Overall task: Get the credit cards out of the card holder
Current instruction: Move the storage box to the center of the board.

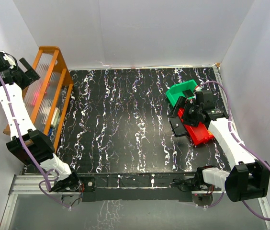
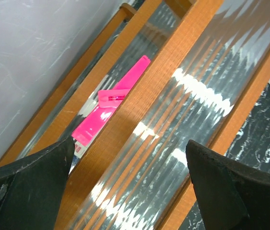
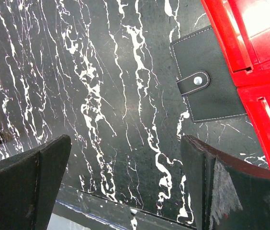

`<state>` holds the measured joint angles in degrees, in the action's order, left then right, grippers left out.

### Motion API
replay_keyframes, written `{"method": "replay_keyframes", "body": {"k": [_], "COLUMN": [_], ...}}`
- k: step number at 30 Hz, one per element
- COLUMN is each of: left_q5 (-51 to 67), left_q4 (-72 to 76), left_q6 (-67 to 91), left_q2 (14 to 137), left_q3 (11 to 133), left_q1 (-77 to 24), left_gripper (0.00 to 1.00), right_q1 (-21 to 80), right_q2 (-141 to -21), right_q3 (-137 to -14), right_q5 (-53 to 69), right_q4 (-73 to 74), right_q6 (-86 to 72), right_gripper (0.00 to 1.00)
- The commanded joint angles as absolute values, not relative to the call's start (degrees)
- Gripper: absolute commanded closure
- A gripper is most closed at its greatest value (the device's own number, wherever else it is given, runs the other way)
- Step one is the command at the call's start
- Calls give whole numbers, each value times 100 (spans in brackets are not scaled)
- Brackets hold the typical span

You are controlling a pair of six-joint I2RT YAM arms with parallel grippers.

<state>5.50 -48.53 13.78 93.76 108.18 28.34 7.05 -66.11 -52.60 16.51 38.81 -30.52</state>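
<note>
- Right gripper (image 3: 125,143) has its two black fingers spread wide, with nothing between them. It hangs over the black table (image 3: 101,72) with white streaks.
- Card holder (image 3: 209,81) lies flat on the table ahead of that gripper, out past its right finger. It is dark and folded shut, and its strap is snapped down, so its inside is hidden.
- Red bin (image 3: 230,43) sits right up against the holder's far side.
- Green bin (image 1: 183,92) sits past the red one.
- Left gripper (image 2: 130,143) is spread wide too and holds nothing. It is well apart from the holder, over an orange wooden rack (image 2: 173,62) with clear ribbed sheets.
- Pink flat thing (image 2: 111,110) lies down in the rack, ahead of the left finger.
</note>
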Motion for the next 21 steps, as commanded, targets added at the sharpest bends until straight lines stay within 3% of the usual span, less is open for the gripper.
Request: {"method": "replay_keyframes", "body": {"k": [1, 14, 21], "left_q5": [1780, 2101, 1845], "left_q4": [-5039, -4740, -4776], "left_q6": [1822, 2267, 2120], "left_q2": [9441, 9579, 9770], "left_q3": [10740, 10684, 11787], "left_q1": [2689, 2688, 2689], "left_gripper": [1, 1, 1], "right_q1": [683, 686, 684], "right_q2": [-6585, -6662, -6687], "right_q3": [-5191, -5189, -5242], "right_q5": [1731, 1791, 1860], "right_q4": [3590, 3560, 3585], "right_q6": [-3100, -3131, -3079], "right_gripper": [2, 2, 2]}}
